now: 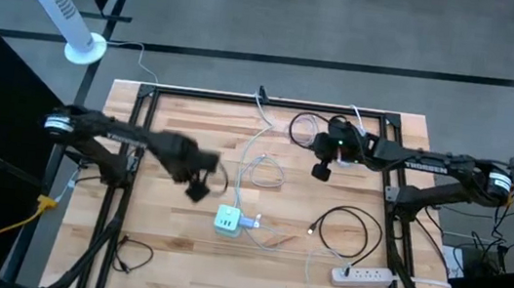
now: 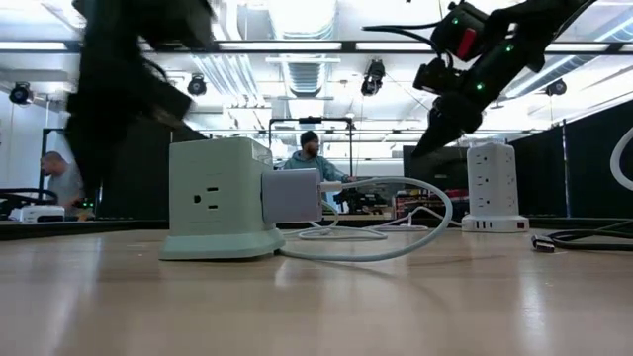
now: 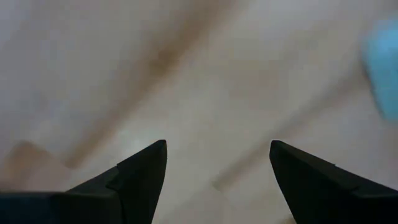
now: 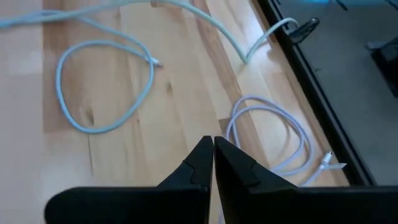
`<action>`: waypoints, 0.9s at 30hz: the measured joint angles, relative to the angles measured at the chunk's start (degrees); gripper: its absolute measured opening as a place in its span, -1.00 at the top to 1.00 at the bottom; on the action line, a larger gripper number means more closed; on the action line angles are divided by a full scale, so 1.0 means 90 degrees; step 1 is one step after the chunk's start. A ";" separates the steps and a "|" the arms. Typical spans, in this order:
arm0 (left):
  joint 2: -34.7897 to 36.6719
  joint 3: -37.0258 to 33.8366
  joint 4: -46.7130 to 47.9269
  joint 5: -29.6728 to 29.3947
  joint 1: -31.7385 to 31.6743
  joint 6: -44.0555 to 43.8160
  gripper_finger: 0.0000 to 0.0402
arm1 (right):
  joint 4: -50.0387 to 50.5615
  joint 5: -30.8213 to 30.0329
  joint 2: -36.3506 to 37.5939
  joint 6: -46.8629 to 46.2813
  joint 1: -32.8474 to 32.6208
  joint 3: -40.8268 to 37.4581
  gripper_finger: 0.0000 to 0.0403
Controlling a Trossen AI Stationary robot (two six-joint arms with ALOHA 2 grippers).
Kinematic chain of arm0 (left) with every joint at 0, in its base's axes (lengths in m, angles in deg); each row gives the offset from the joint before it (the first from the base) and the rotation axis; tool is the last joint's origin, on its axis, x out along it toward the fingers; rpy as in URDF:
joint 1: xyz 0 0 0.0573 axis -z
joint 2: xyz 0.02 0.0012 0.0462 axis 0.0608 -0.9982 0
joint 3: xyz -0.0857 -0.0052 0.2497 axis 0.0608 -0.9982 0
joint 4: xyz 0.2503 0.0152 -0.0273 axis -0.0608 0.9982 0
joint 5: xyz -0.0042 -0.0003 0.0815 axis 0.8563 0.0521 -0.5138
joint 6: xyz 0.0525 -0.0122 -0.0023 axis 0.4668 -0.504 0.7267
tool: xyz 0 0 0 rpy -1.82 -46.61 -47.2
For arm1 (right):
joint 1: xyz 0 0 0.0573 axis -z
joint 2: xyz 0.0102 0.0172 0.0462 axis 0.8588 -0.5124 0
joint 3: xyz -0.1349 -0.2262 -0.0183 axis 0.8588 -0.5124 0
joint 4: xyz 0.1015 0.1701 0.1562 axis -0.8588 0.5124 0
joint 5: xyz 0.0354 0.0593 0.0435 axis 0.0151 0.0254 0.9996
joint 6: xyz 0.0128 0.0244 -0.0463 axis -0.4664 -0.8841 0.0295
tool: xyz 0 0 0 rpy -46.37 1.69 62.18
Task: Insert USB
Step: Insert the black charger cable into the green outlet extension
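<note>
Left gripper: your fingers stand spread over bare wood, holding nothing, just left of the cube.
Right gripper: your fingertips are pressed together with nothing between them, raised over the far right of the bench.
Pale green cube-shaped power outlet block: sits mid-bench (a white adapter is plugged into its side).
White USB cable: lies looped just behind the cube.
Light wooden bench: carries a white power strip near the front right.

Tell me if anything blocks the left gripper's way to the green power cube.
Nothing visible does. The left gripper, fingers open and empty, hangs above bare wood just off the green power cube. The white adapter is plugged into the cube's other side, away from it.
</note>
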 joint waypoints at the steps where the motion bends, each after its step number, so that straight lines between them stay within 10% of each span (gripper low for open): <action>1: 0.0000 0.0000 -0.0057 0.0002 0.0447 -0.0152 -0.36 | -0.0002 0.0007 0.0002 -0.0067 -0.0020 0.0000 1.00; 13: -0.0309 0.0002 -0.1334 -0.0436 0.5009 -0.0666 -0.36 | -0.0632 0.0335 -0.0032 -0.0257 -0.0261 -0.0002 1.00; 27: -0.1207 0.0000 -0.1134 0.0640 0.5298 -0.0123 -0.36 | -0.0665 0.0331 -0.0032 -0.0355 -0.0744 -0.0006 1.00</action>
